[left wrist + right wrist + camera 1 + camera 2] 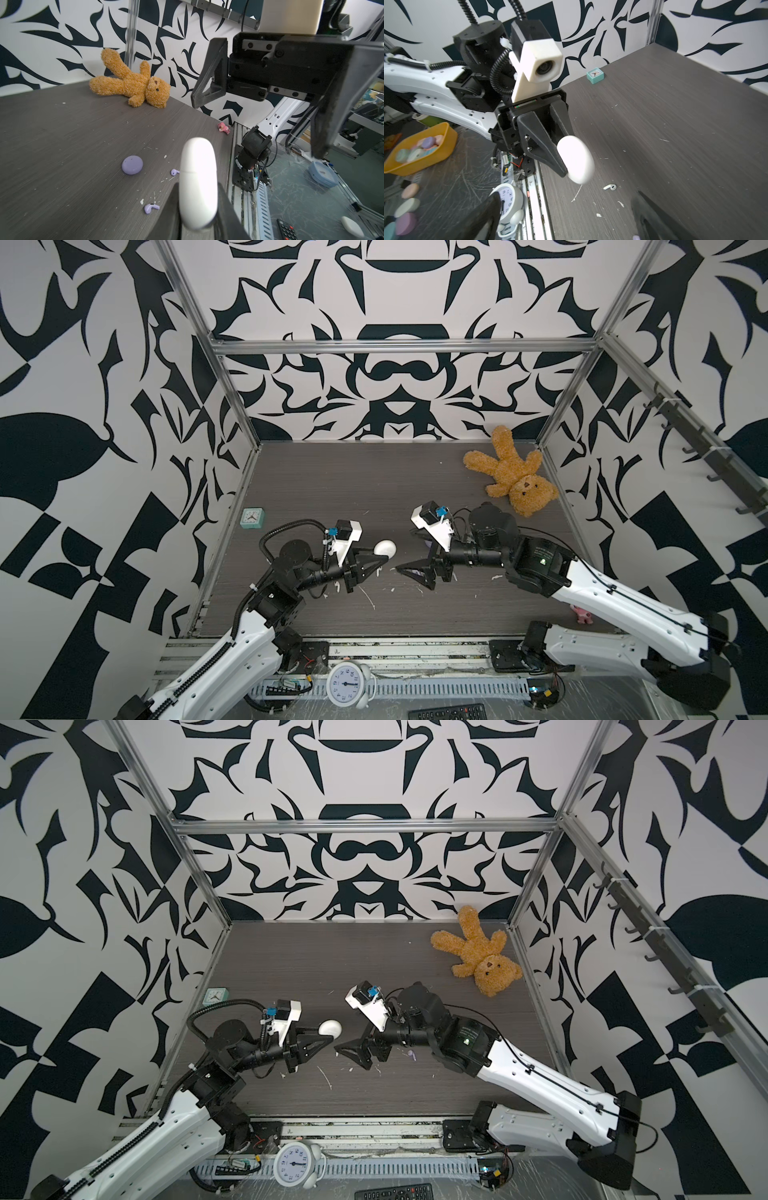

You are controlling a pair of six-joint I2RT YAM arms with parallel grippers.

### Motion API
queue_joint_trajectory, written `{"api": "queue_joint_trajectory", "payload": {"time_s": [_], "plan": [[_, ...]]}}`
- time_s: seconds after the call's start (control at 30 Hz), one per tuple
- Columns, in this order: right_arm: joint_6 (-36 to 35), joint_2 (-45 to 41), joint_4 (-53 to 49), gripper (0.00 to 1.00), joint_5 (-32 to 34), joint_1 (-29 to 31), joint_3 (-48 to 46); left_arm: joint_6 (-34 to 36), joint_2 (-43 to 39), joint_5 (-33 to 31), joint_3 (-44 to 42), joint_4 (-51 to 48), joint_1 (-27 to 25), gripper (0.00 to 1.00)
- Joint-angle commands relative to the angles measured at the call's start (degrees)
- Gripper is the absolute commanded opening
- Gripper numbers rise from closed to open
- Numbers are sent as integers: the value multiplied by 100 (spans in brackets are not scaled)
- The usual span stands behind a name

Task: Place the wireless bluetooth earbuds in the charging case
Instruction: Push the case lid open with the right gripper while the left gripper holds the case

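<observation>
A white charging case [385, 548], closed, is held above the table between the fingers of my left gripper [198, 197], which is shut on it. My right gripper [409, 562] faces it from the right, open and empty, its fingers [483, 218] spread wide. One white earbud [610, 187] lies on the table below the case. Two pale purple earbuds [174, 172] [151, 208] lie near a closed purple case [132, 164], which the right arm mostly hides in both top views.
A brown teddy bear [509, 470] lies at the back right. A teal clock [252, 518] stands at the left edge and a pink toy [582, 614] at the front right. White scraps dot the table. A white alarm clock [347, 684] and a yellow bin [421, 149] sit off the table's front.
</observation>
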Motion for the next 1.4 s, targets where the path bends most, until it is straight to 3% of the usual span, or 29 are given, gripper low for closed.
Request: {"api": "queue_joint_trajectory", "payload": {"time_s": [0.0, 0.17, 0.33, 0.77, 1.2, 1.37], "plan": [[-548, -14, 278, 99, 992, 299, 42, 170, -244, -286, -84, 176, -69, 0], [-917, 17, 666, 99, 1887, 655, -156, -82, -282, 2, -59, 33, -95, 0], [-1195, -68, 815, 99, 2209, 790, -190, -453, -24, 420, 252, -49, -124, 0], [-1333, 6, 710, 99, 2359, 915, -233, 148, -529, -396, -197, -138, -288, 0], [-1358, 266, 867, 98, 2426, 965, -199, 205, -374, -314, -163, -153, -376, 0], [-1408, 290, 942, 98, 2769, 966, -233, 218, -356, -254, -163, -161, -393, 0]]}}
